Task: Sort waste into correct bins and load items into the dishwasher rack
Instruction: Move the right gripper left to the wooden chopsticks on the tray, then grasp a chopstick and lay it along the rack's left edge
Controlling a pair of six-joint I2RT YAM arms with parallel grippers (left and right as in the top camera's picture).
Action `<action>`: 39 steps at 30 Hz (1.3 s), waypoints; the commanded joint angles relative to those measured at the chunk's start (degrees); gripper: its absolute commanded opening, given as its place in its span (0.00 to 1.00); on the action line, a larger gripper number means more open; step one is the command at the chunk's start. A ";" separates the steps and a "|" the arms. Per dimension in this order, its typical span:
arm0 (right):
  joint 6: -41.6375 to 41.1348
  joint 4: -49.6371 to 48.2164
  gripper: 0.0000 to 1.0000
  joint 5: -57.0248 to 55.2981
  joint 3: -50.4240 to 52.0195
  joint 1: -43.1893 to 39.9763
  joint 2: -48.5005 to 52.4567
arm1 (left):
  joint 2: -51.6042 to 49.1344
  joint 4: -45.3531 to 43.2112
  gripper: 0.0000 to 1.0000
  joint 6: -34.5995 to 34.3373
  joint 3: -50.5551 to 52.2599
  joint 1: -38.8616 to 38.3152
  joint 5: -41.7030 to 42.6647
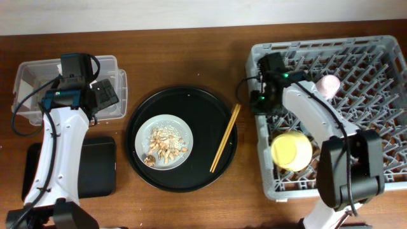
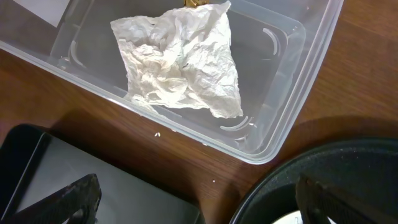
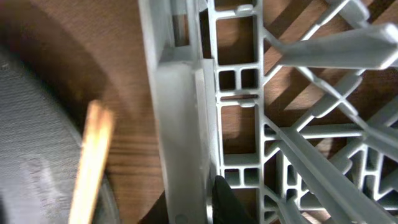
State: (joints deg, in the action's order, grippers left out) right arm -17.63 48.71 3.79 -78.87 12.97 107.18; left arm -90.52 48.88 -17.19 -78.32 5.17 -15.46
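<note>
My left gripper (image 1: 105,95) (image 2: 196,186) is open and empty above the near edge of the clear tub (image 1: 25,70) (image 2: 292,93). A crumpled white wrapper (image 2: 180,62) lies in the tub, with a bit of gold at its top. My right gripper (image 1: 259,102) (image 3: 199,199) is shut on the left wall of the dishwasher rack (image 1: 381,63) (image 3: 180,112). A pink cup (image 1: 329,86) and a yellow bowl (image 1: 291,151) sit in the rack. The grey plate (image 1: 166,124) holds tan food scraps (image 1: 166,145). Wooden chopsticks (image 1: 226,138) (image 3: 90,162) lie beside it. The light-blue cup is out of view.
The plate and chopsticks rest on a large round black tray (image 1: 203,108) (image 2: 348,162) at the table's middle. The shallow black rectangular tray (image 1: 95,165) (image 2: 74,168) lies at the front left, under my left arm.
</note>
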 commanded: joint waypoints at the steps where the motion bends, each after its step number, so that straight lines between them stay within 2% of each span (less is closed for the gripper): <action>1: -5.20 1.44 0.27 9.09 -2.16 4.28 0.17 | 0.55 0.04 0.99 -0.59 -0.26 -0.11 -0.42; 3: -5.20 9.53 0.59 5.44 -8.66 4.22 0.17 | 0.55 0.04 0.99 -0.59 -0.26 -0.11 -0.42; 4: -5.20 13.31 0.66 3.76 -11.76 4.22 0.13 | 0.55 0.04 0.99 -0.59 -0.26 -0.11 -0.42; 6: -5.40 19.69 0.71 3.08 -17.84 4.24 0.11 | 0.55 0.04 0.99 -0.59 -0.26 -0.11 -0.42; 9: -5.38 23.15 0.66 8.33 -21.22 4.59 -0.35 | 0.55 0.04 0.99 -0.59 -0.26 -0.11 -0.42; 11: -5.20 23.47 0.56 9.07 -21.20 8.59 -0.33 | 0.55 0.04 0.99 -0.59 -0.26 -0.11 -0.42; 12: -5.27 23.30 0.54 7.74 -21.18 10.29 -0.31 | 0.55 0.04 0.99 -0.59 -0.26 -0.11 -0.42; 14: -14.40 23.04 0.48 -2.93 -19.80 15.85 -0.28 | 0.55 0.04 0.99 -0.59 -0.26 -0.11 -0.42; 16: -23.26 22.05 0.41 -8.17 -16.90 18.82 0.68 | 0.55 0.04 0.99 -0.59 -0.26 -0.11 -0.42; 18: -26.43 16.68 0.41 -8.59 -11.89 19.69 3.06 | 0.55 0.04 0.99 -0.59 -0.26 -0.11 -0.42; 21: -26.43 8.81 0.39 -6.97 -6.84 19.65 4.22 | 0.55 0.04 0.99 -0.59 -0.26 -0.11 -0.42; 22: -28.09 7.04 0.34 -6.47 -5.70 19.65 4.22 | 0.55 0.04 0.99 -0.59 -0.26 -0.11 -0.42; 23: -31.15 6.93 0.32 -7.54 -5.27 19.65 4.55 | 0.55 0.04 0.99 -0.59 -0.26 -0.11 -0.42; 28: -32.39 4.39 0.26 -7.32 -5.11 19.98 9.94 | 0.55 0.04 0.99 -0.59 -0.26 -0.11 -0.42; 36: -32.39 3.93 0.27 -7.45 -5.07 20.09 10.64 | 0.55 0.04 0.99 -0.59 -0.26 -0.11 -0.42; 39: -32.39 0.22 0.26 -7.04 -2.47 20.57 10.69 | 0.55 0.04 0.99 -0.57 -0.26 -0.11 -0.42</action>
State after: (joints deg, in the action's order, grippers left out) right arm -49.41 49.65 -2.76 -83.29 32.49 117.34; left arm -90.52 48.88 -17.19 -78.32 5.17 -15.46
